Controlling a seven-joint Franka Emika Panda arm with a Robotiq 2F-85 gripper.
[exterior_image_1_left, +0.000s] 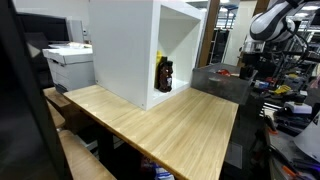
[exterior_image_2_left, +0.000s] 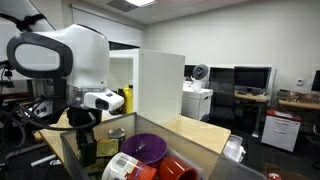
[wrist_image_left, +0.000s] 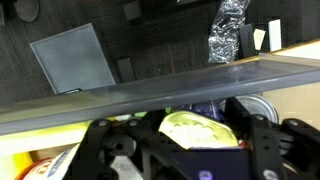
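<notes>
The gripper hangs low inside a clear plastic bin, and in the wrist view its dark fingers stand apart on either side of a yellow-green rounded object. The object lies in the bin just behind the long clear rim. Whether the pads press on it or only flank it I cannot tell, since the bin's rim and the gripper body hide the contact. In an exterior view the bin also holds a purple round bowl near its middle, a red item beside that, and a white labelled canister nearer the gripper. A yellow package shows at the bin's end in the wrist view. Beyond the bin's rim a crumpled piece of foil stands on the dark floor. An open-fronted white cabinet sits at the far edge of the wooden table, and a dark brown bottle stands upright inside it at the front corner.
</notes>
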